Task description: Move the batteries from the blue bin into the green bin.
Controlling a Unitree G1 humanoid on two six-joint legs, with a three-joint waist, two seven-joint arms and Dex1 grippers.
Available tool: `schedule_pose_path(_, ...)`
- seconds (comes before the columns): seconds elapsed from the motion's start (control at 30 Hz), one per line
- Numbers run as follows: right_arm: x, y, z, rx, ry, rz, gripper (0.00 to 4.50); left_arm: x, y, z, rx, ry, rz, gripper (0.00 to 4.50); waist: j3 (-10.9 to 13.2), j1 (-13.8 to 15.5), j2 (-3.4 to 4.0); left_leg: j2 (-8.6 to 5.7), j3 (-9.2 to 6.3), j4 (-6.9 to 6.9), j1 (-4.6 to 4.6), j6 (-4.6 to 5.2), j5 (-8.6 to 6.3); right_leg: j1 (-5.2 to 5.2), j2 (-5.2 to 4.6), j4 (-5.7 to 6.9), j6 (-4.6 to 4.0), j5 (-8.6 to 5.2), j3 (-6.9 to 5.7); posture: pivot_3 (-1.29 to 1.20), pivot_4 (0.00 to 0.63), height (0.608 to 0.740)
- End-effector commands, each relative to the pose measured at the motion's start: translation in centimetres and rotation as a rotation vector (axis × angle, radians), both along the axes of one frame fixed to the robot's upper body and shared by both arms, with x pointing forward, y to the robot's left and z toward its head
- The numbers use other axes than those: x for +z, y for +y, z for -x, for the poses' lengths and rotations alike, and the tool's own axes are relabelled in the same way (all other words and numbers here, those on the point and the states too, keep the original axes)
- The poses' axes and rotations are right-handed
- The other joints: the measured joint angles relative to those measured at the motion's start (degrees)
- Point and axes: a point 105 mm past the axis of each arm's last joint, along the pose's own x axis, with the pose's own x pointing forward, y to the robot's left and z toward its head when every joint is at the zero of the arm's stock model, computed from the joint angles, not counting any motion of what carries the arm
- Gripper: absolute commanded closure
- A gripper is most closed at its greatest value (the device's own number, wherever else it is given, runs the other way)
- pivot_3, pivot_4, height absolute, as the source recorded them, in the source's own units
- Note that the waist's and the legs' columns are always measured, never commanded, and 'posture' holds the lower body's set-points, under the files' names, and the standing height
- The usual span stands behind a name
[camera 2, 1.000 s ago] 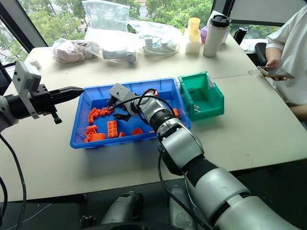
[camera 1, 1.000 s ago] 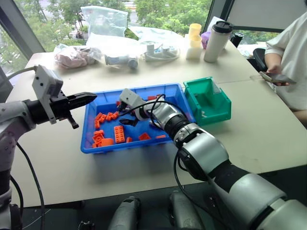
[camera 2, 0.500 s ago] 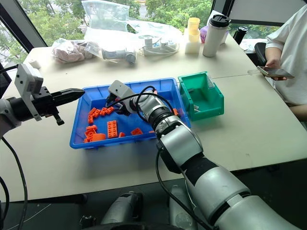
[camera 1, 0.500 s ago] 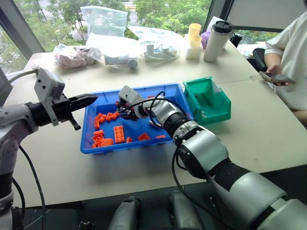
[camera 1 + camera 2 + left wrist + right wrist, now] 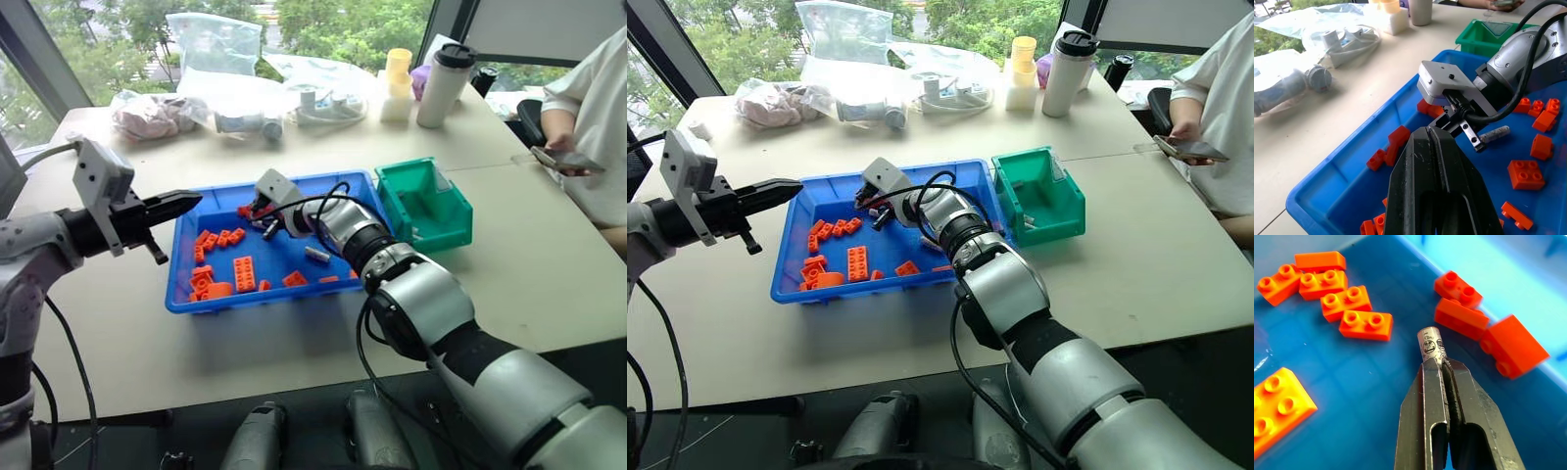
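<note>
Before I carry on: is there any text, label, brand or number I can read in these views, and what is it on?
No words or numbers read clearly.
Battery just beyond the right claw: small round printed symbols on its wrap, too small to read; no brand name legible.
Orange bricks in the blue bin: studs only, no lettering visible.
Green bin: no readable label.
Tumbler and cups on the far table: no text legible.

Right tool (image 5: 1442,366) clamped shut; left tool (image 5: 1430,142) closed (level).
</note>
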Motion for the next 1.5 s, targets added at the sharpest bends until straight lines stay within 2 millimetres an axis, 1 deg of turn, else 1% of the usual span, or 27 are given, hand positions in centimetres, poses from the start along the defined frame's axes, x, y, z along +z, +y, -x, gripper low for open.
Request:
schedule_pose_path(0.03,0.3,0.7,0.2,0.015,-0.004,-0.021,4.41,0.9,-0.4,-0.2,-0.017,-0.048,-0.014,4.50,0.0,0.0,0.00,0.00,0.00,-0.01,0.01,-0.01,0.00,0.00,0.00,0.00,0.00,0.00,0.00,0.00,0.150,0.740)
schedule_pose_path(0.13,-0.3,1.0,0.6,0.021,0.018,-0.015,3.66,1.0,-0.5,-0.4,-0.022,-0.049,-0.014,4.50,0.0,-0.1,0.00,0.00,0.02,-0.03,0.01,-0.02,0.01,-0.02,0.00,0.01,0.00,0.00,0.02,0.00,0.150,0.740)
schedule_pose_path(0.23,-0.7,1.0,0.7,0.023,0.019,0.001,2.14,1.0,-0.5,-0.3,-0.023,-0.049,-0.017,4.50,0.0,-0.1,0.00,0.01,0.01,-0.03,0.01,-0.03,0.01,-0.03,-0.01,0.01,0.00,0.00,0.01,0.00,0.150,0.740)
schedule_pose_path(0.47,-1.0,0.9,0.7,0.006,0.029,-0.012,2.14,1.0,-0.1,-0.1,-0.006,-0.049,-0.020,4.50,0.0,-0.1,0.00,0.00,0.02,0.00,0.01,-0.02,0.01,-0.01,0.00,0.01,0.00,0.00,0.02,0.00,0.150,0.740)
schedule_pose_path(0.57,-0.8,0.9,0.5,-0.008,0.021,-0.022,2.93,1.0,-0.1,0.0,-0.004,-0.051,-0.018,4.50,0.0,0.0,0.00,0.00,0.02,0.00,0.01,-0.02,0.01,-0.01,-0.01,0.01,0.00,0.00,0.02,0.00,0.150,0.740)
schedule_pose_path(0.6,-0.7,0.8,0.5,-0.007,0.022,-0.023,3.49,1.0,-0.1,0.0,-0.004,-0.051,-0.018,4.50,0.0,0.0,0.00,0.00,0.02,0.00,0.01,-0.02,0.01,-0.01,-0.01,0.01,0.00,0.00,0.02,0.00,0.150,0.740)
schedule_pose_path(0.63,-0.5,0.8,0.5,-0.005,0.023,-0.022,3.86,1.0,-0.1,0.0,-0.004,-0.051,-0.018,4.50,0.0,-0.1,0.00,0.00,0.02,0.00,0.01,-0.02,0.01,-0.01,-0.01,0.01,0.00,0.00,0.02,0.00,0.150,0.740)
schedule_pose_path(0.67,-0.5,0.7,0.4,-0.004,0.025,-0.022,4.41,1.0,-0.1,0.0,-0.004,-0.051,-0.018,4.50,0.0,-0.1,0.00,0.00,0.02,0.00,0.01,-0.03,0.01,-0.01,-0.01,0.01,0.00,0.00,0.02,0.00,0.150,0.740)
schedule_pose_path(0.73,0.3,0.3,0.0,-0.015,0.015,-0.035,4.45,1.0,-0.2,0.0,-0.005,-0.051,-0.017,4.50,0.0,-0.1,0.00,0.00,0.02,-0.01,0.01,-0.02,0.01,-0.01,-0.01,0.01,0.00,0.00,0.02,0.00,0.150,0.740)
schedule_pose_path(0.83,4.1,-1.9,-1.7,-0.092,-0.032,-0.137,4.45,1.0,-0.6,-0.1,-0.018,-0.052,-0.010,4.50,0.0,0.2,0.00,-0.01,0.01,0.01,0.00,-0.02,0.01,0.00,0.00,0.01,0.00,0.00,0.01,0.00,0.150,0.740)
schedule_pose_path(0.87,5.0,-2.5,-2.1,-0.105,-0.046,-0.154,4.45,1.0,-0.7,-0.1,-0.020,-0.052,-0.010,4.50,0.0,0.3,0.01,-0.02,0.00,0.02,-0.01,-0.02,0.01,0.01,0.00,0.00,0.00,0.00,0.00,0.00,0.150,0.740)
schedule_pose_path(0.9,6.6,-4.1,-2.5,-0.140,-0.065,-0.200,4.45,1.0,-0.8,-0.1,-0.026,-0.050,-0.007,4.50,0.0,0.5,0.01,-0.06,-0.01,0.05,-0.05,-0.01,0.01,0.00,-0.01,0.00,0.00,0.00,-0.01,0.00,0.150,0.740)
schedule_pose_path(0.93,8.4,-6.9,-2.9,-0.208,-0.104,-0.240,4.45,0.9,-1.0,-0.2,-0.033,-0.047,-0.004,4.50,0.0,0.6,0.01,-0.06,-0.01,0.07,-0.07,0.00,0.00,0.01,-0.02,-0.02,0.00,0.00,-0.02,0.00,0.150,0.740)
schedule_pose_path(0.97,9.8,-9.8,-2.7,-0.278,-0.134,-0.268,4.45,0.7,-1.2,-0.2,-0.043,-0.041,-0.002,4.50,0.0,1.0,0.01,-0.07,-0.01,0.07,-0.10,0.02,-0.01,-0.01,-0.03,-0.05,0.00,0.00,-0.02,0.00,0.150,0.740)
schedule_pose_path(1.0,10.7,-12.5,-2.3,-0.344,-0.156,-0.282,4.45,0.5,-1.4,-0.2,-0.053,-0.037,-0.001,4.50,0.0,1.4,0.01,-0.07,-0.05,0.08,-0.14,0.02,-0.01,-0.01,-0.07,-0.07,0.01,0.00,-0.05,0.00,0.150,0.740)
schedule_pose_path(1.03,11.0,-14.0,-1.7,-0.384,-0.167,-0.285,4.45,0.4,-1.5,-0.2,-0.059,-0.034,-0.002,4.50,0.0,1.8,0.00,-0.07,-0.06,0.10,-0.17,0.04,-0.02,-0.04,-0.07,-0.07,0.01,0.00,-0.08,0.00,0.150,0.740)
schedule_pose_path(1.07,11.1,-16.7,-1.3,-0.471,-0.174,-0.280,4.45,0.3,-1.7,-0.3,-0.067,-0.030,0.002,4.50,0.0,1.9,-0.02,-0.07,-0.14,0.10,-0.25,0.03,-0.02,-0.05,-0.08,-0.09,0.01,0.00,-0.13,0.00,0.150,0.740)
schedule_pose_path(1.1,11.2,-18.4,-0.8,-0.532,-0.179,-0.274,4.45,0.3,-1.8,-0.3,-0.072,-0.028,0.004,4.50,0.0,2.0,-0.02,-0.07,-0.16,0.11,-0.26,0.03,-0.03,-0.05,-0.10,-0.11,0.01,0.00,-0.13,0.00,0.150,0.740)
schedule_pose_path(1.13,10.8,-21.0,-0.2,-0.609,-0.193,-0.238,4.45,0.3,-2.0,-0.4,-0.082,-0.025,0.007,4.50,0.0,1.9,-0.02,-0.07,-0.11,0.10,-0.27,0.08,-0.05,-0.05,-0.12,-0.13,0.01,0.00,-0.13,0.00,0.150,0.740)
schedule_pose_path(1.17,10.6,-22.5,0.3,-0.658,-0.202,-0.210,4.45,0.2,-2.1,-0.4,-0.089,-0.023,0.009,4.50,0.0,1.9,-0.02,-0.07,-0.04,0.11,-0.27,0.17,-0.10,-0.06,-0.12,-0.13,0.01,0.00,-0.12,0.00,0.150,0.740)
schedule_pose_path(1.2,10.1,-24.6,1.3,-0.713,-0.191,-0.186,4.45,0.2,-2.3,-0.5,-0.103,-0.019,0.008,4.50,0.0,1.6,-0.02,-0.06,-0.02,0.12,-0.26,0.24,-0.14,-0.06,-0.12,-0.11,0.01,0.00,-0.10,0.00,0.150,0.740)
schedule_pose_path(1.23,9.8,-25.8,2.0,-0.748,-0.181,-0.171,4.45,0.2,-2.4,-0.6,-0.113,-0.016,0.007,4.50,0.0,1.5,-0.01,-0.04,0.05,0.13,-0.23,0.25,-0.14,-0.06,-0.11,-0.08,0.01,0.00,-0.06,0.00,0.150,0.740)
schedule_pose_path(1.27,9.2,-26.3,3.0,-0.760,-0.153,-0.169,4.45,0.1,-2.7,-0.6,-0.132,-0.011,0.009,4.50,0.0,1.6,0.01,-0.03,0.06,0.11,-0.21,0.26,-0.15,-0.07,-0.11,-0.04,0.01,0.00,-0.05,0.00,0.150,0.740)
schedule_pose_path(1.33,7.8,-25.7,4.3,-0.742,-0.098,-0.172,4.45,0.1,-3.1,-0.9,-0.158,-0.006,0.006,4.50,0.0,1.3,0.01,0.02,0.15,0.09,-0.12,0.28,-0.15,-0.07,-0.06,0.04,0.00,0.00,0.03,0.00,0.150,0.740)
schedule_pose_path(1.4,6.9,-25.0,4.8,-0.718,-0.065,-0.179,4.45,0.1,-3.4,-1.3,-0.169,-0.007,0.004,4.50,0.0,0.9,0.02,0.08,0.24,0.07,0.00,0.28,-0.16,-0.06,-0.02,0.12,0.00,0.00,0.07,0.00,0.150,0.740)
schedule_pose_path(1.43,6.7,-24.9,4.9,-0.720,-0.059,-0.180,4.45,0.1,-3.5,-1.4,-0.174,-0.008,0.004,4.50,0.0,0.8,0.02,0.10,0.27,0.07,0.03,0.29,-0.16,-0.05,0.00,0.14,0.00,0.00,0.08,0.00,0.150,0.740)
schedule_pose_path(1.5,6.5,-24.9,4.9,-0.719,-0.056,-0.182,3.40,0.2,-3.6,-1.6,-0.181,-0.010,0.003,4.50,0.0,0.9,0.02,0.10,0.27,0.08,0.04,0.29,-0.15,-0.05,0.00,0.17,0.00,0.00,0.08,0.00,0.150,0.740)
